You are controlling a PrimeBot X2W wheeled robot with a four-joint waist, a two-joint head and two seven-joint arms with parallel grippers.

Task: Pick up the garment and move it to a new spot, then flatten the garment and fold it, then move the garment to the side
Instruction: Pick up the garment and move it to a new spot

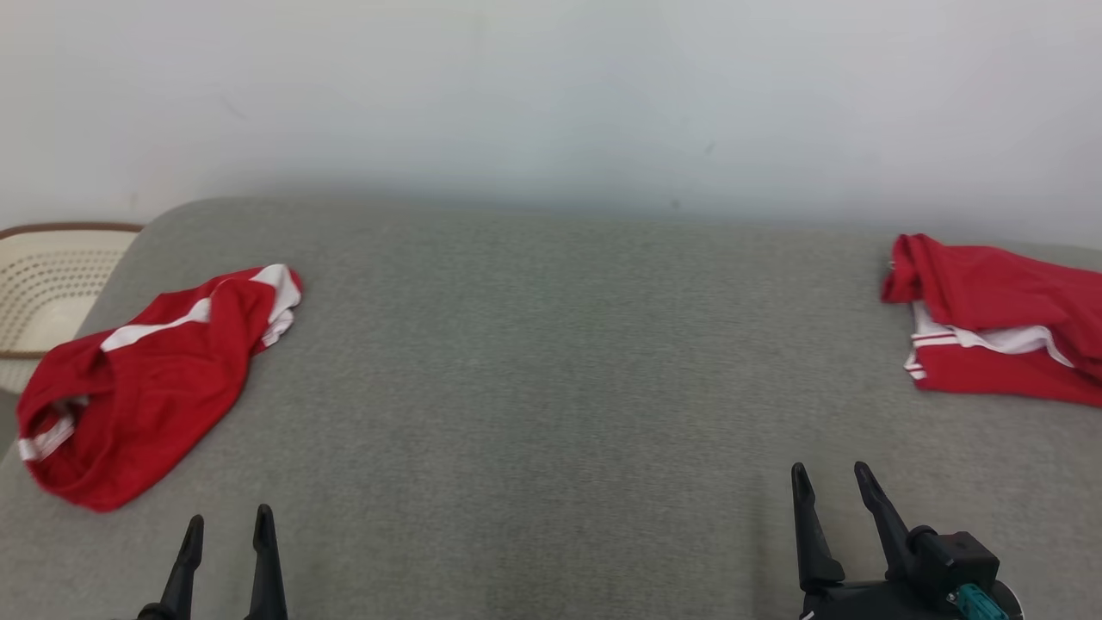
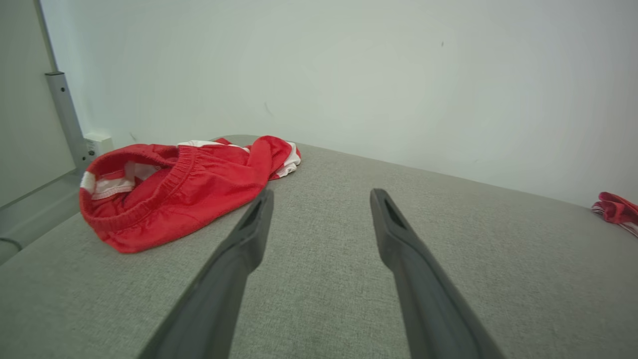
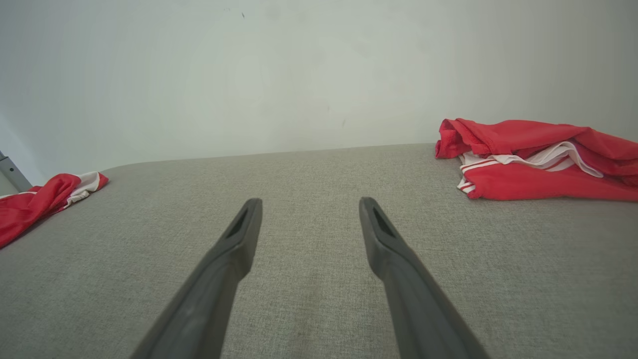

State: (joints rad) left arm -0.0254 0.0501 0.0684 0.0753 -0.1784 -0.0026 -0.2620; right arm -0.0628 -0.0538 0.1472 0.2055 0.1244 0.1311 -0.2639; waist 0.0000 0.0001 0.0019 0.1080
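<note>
- Stood at pick-up step, with crumpled garment untouched on grey surface.
- Held left gripper and right gripper wide apart, empty.
- Called next, likely, for a leftward reach.

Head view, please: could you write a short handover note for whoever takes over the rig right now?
Left claw: open, empty, at the near left of the grey padded surface.
Right claw: open, empty, at the near right.
Things: the crumpled red-and-white garment lies at the left edge, beside a pale basket. A second red garment lies bunched, perhaps roughly folded, at the right edge.
Done: nothing on the crumpled one; it is not yet picked up.
Left: pick it up, move it, flatten, fold, set aside.
</note>
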